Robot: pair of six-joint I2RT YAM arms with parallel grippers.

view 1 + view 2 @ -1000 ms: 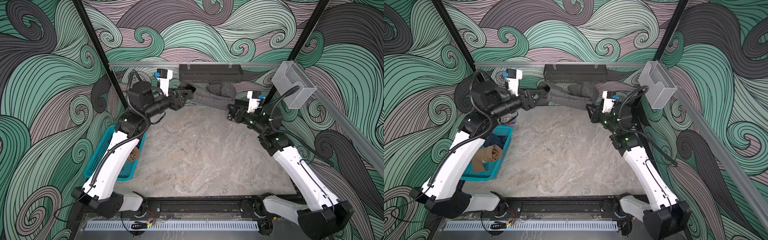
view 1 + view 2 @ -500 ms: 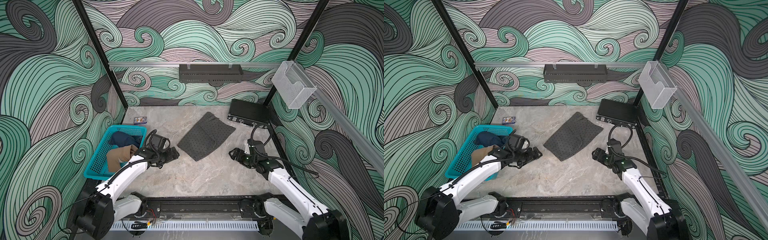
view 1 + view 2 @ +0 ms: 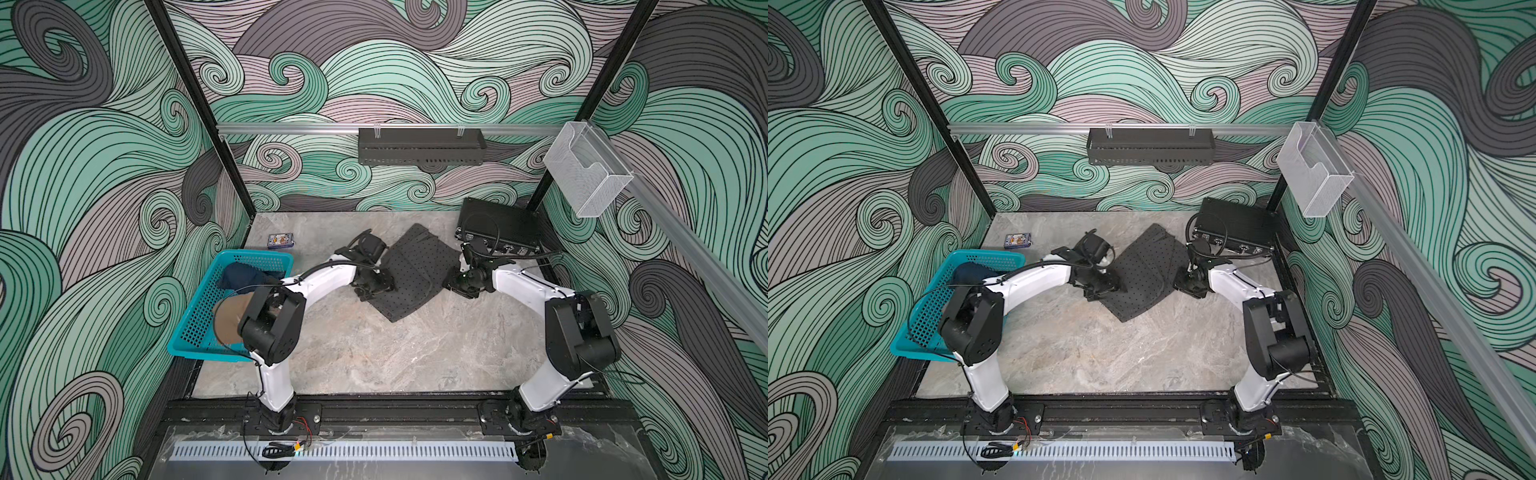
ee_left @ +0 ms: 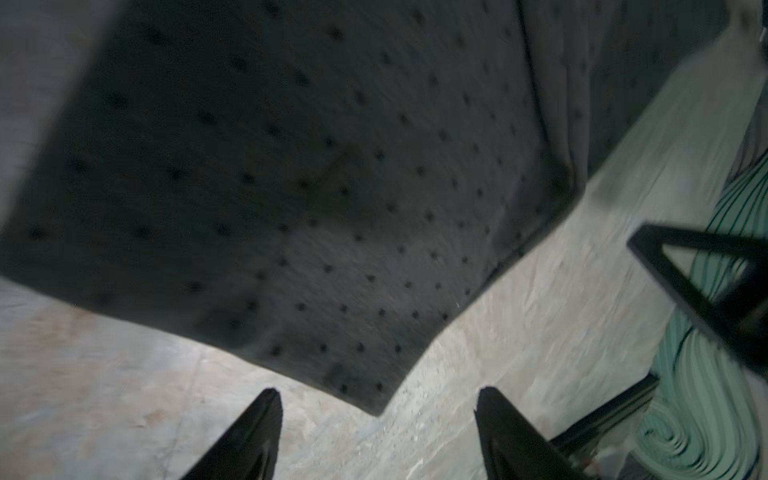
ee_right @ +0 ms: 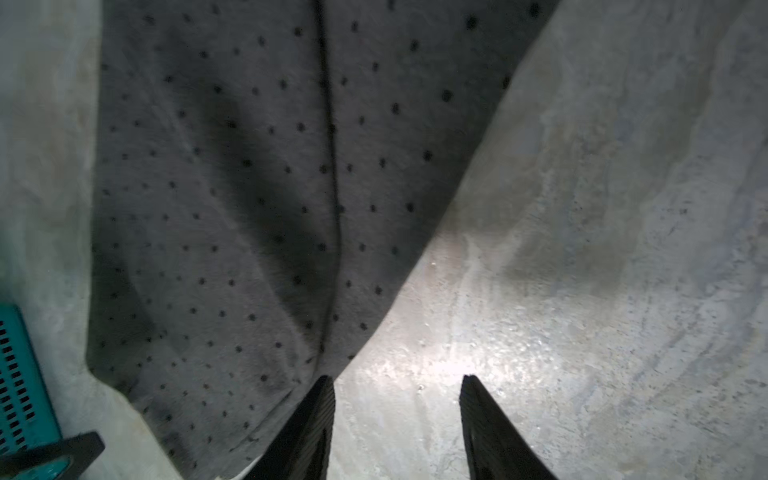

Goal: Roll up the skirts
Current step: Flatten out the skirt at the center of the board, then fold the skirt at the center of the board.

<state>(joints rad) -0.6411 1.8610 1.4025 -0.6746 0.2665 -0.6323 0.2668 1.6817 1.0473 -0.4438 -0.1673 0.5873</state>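
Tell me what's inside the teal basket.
In a top view, the teal basket holds a dark blue skirt at its far end and a tan-brown skirt nearer. The left arm's elbow covers part of the tan one and the basket floor beside it.

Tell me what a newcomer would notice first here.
A dark grey cloth skirt with small black dots lies spread on the grey marble-look table, the open left tool and open right tool at its opposite edges. At the table's left, a teal perforated plastic basket holds dark blue cloth and tan-brown cloth.
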